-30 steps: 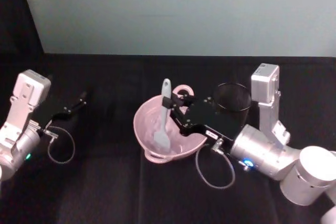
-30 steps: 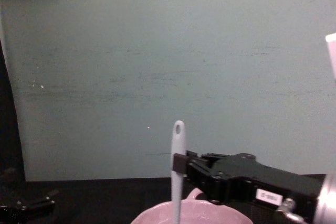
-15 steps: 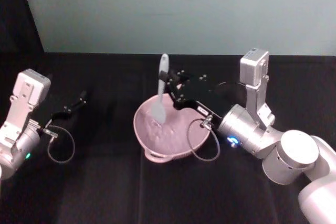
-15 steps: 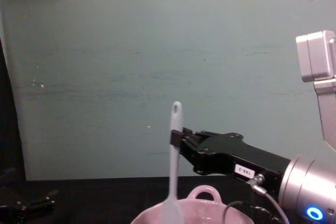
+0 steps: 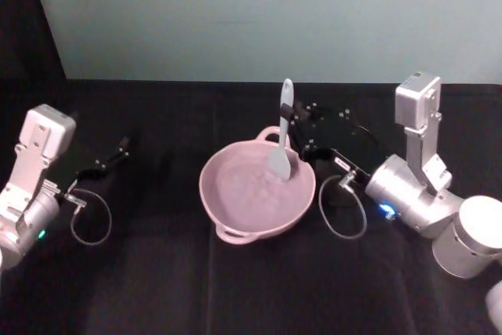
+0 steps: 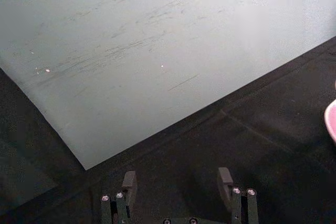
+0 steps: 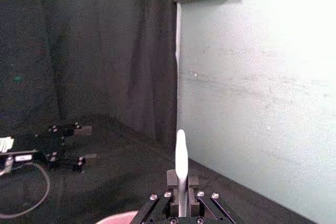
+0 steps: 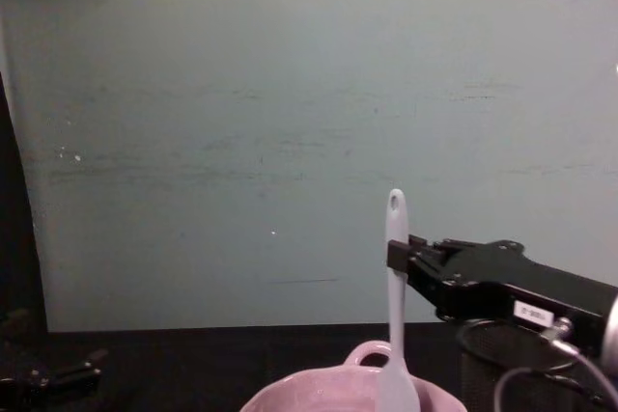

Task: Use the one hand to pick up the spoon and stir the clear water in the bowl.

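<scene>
The pale pink bowl (image 5: pixel 235 205) sits mid-table, its loop handle (image 8: pixel 367 352) on the far rim. The white spoon (image 5: pixel 283 135) stands upright over the bowl's far right part, hole end up. Its flat head (image 8: pixel 397 391) is below the rim (image 8: pixel 309 395), and I cannot tell whether it touches the water. My right gripper (image 5: pixel 292 134) comes in from the right and is shut on the spoon's handle (image 8: pixel 395 238); the right wrist view shows the handle (image 7: pixel 180 161) clamped between the jaws. My left gripper (image 6: pixel 177 182) rests open at the far left (image 5: pixel 110 158).
A black wire-mesh cup (image 8: pixel 480 359) stands just right of the bowl, under my right arm. A pale green wall (image 5: pixel 259 13) closes the back of the black table (image 5: pixel 157 272). Loose cable loops hang from both wrists (image 5: pixel 90 221).
My right gripper has moved the spoon from the bowl's left middle to the right, to the far right rim. The left arm has stayed put.
</scene>
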Tool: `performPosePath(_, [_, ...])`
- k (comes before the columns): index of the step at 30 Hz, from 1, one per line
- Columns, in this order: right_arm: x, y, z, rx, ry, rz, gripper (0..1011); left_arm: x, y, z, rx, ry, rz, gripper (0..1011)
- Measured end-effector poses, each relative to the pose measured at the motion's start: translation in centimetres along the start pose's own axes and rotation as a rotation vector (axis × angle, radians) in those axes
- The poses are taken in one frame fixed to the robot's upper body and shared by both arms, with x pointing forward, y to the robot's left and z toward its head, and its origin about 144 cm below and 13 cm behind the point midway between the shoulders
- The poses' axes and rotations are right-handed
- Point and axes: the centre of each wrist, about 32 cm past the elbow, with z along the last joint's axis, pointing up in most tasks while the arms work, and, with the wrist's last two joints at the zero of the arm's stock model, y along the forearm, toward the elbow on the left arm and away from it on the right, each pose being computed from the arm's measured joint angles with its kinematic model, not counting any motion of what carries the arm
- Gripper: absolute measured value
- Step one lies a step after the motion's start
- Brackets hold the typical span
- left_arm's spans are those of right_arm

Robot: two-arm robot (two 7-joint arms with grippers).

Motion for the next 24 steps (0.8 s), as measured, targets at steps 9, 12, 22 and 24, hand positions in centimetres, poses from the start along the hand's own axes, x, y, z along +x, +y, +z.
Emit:
performPosePath(9, [-1.7,-2.1,1.1,-0.033,0.064,0.09,109,0.0,0.0,0.0,0.0,0.0,0.0,1011])
performPosePath(12, [-2.7,-2.0,1.1,-0.032,0.091,0.124,109,0.0,0.0,0.0,0.0,0.0,0.0,1011])
performPosePath(22, [-4.3,0.8,0.3,0.021,0.11,0.16,109,0.0,0.0,0.0,0.0,0.0,0.0,1011])
performPosePath(24, [-4.2,1.6,0.0,0.029,0.105,0.147,109,0.0,0.0,0.0,0.0,0.0,0.0,1011])
